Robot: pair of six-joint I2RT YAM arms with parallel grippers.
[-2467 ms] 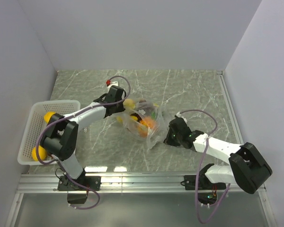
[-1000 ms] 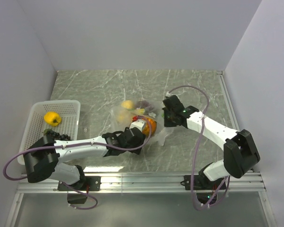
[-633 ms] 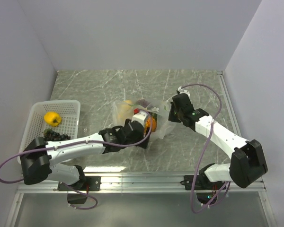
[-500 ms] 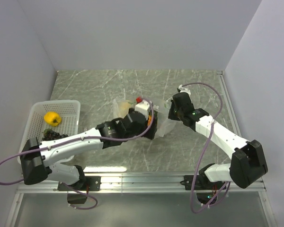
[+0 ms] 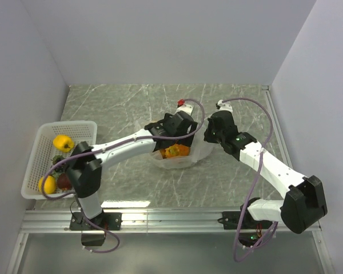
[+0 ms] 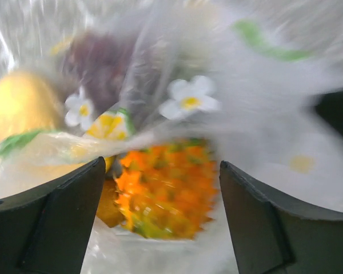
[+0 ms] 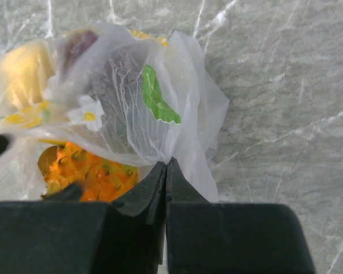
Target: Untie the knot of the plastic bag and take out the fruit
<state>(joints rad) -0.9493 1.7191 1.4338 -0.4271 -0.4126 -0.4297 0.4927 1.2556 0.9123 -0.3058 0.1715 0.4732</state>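
Partly hidden: pineapple blurred behind plastic bag.

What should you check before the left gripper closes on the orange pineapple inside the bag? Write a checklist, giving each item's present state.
1. Right gripper pinching the plastic bag: ok, shut on its edge.
2. Left gripper open, one finger on each side of the pineapple: ok.
3. No film between the Left gripper and the pineapple: cannot tell, wrist view is blurred.
4. Knot undone: cannot tell, none visible in any view.
5. Basket has bare space for more fruit: ok.
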